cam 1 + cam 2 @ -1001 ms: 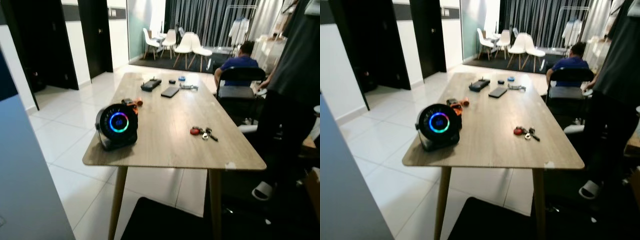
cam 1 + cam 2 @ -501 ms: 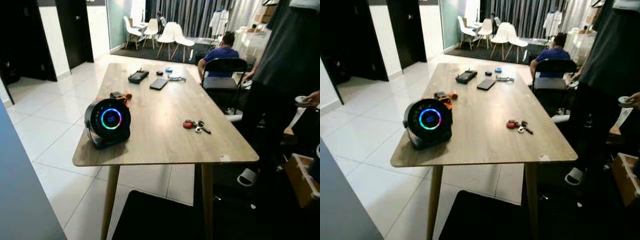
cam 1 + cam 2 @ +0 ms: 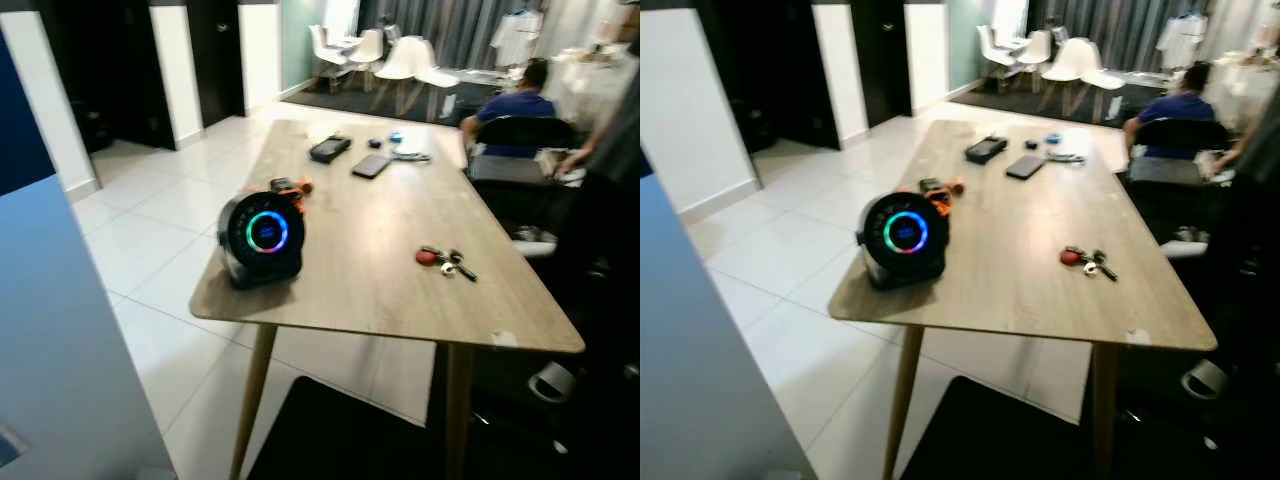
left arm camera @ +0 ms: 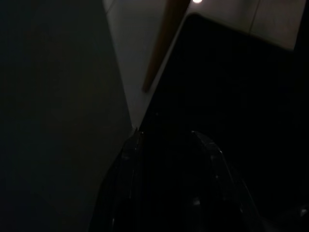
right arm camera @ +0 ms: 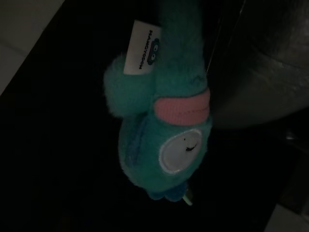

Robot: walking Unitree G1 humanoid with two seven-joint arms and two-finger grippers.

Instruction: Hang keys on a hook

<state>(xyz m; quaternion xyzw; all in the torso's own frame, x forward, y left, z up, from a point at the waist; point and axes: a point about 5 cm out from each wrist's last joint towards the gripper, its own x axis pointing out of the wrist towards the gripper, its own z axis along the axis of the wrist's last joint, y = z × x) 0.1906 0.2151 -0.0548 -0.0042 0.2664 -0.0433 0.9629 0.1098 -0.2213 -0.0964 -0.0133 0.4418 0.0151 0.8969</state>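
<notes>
A bunch of keys with a red fob [image 3: 445, 260] lies flat on the right half of a long wooden table [image 3: 380, 295], a short way in from its near edge. Nothing touches the keys. In the dim right wrist view, a teal plush toy [image 5: 161, 130] with a pink band and a white label hangs over a dark floor. In the very dark left wrist view, faint outlines of my left gripper's fingers [image 4: 130, 159] hang over a black mat beside a wooden table leg [image 4: 161, 48].
A round black gadget with a glowing ring [image 3: 262, 238] stands at the table's near left corner, with small orange-black items [image 3: 288, 186] behind it. A phone [image 3: 371, 165] and other small items lie further back. A person in blue [image 3: 520, 105] sits at the right, and a blue-grey panel [image 3: 60, 330] stands close on my left.
The whole picture has shifted, so the camera moved: the table now sits further right and the panel on the left looms larger. Nothing on the table has moved.
</notes>
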